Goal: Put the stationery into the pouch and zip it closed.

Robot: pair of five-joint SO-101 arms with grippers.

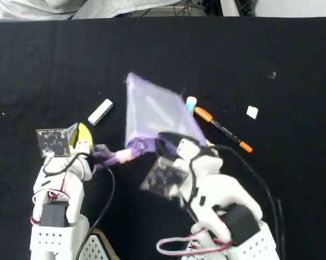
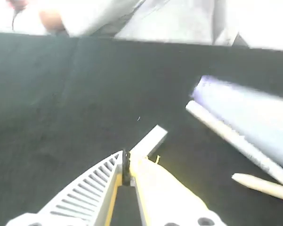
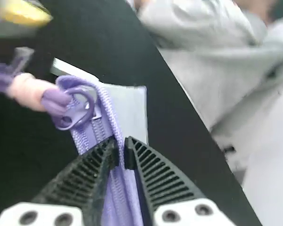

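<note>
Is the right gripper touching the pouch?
Touching. In the right wrist view the right gripper has its jaws shut on the purple pouch along its zipper.

No writing, number or sign can be read on anything here. The pouch (image 1: 152,111), the marker (image 1: 222,129) and the eraser (image 1: 100,111) carry no legible print.

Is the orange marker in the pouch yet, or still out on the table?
Out. The orange marker lies on the black table beside the purple pouch, uncovered along its whole length.
</note>
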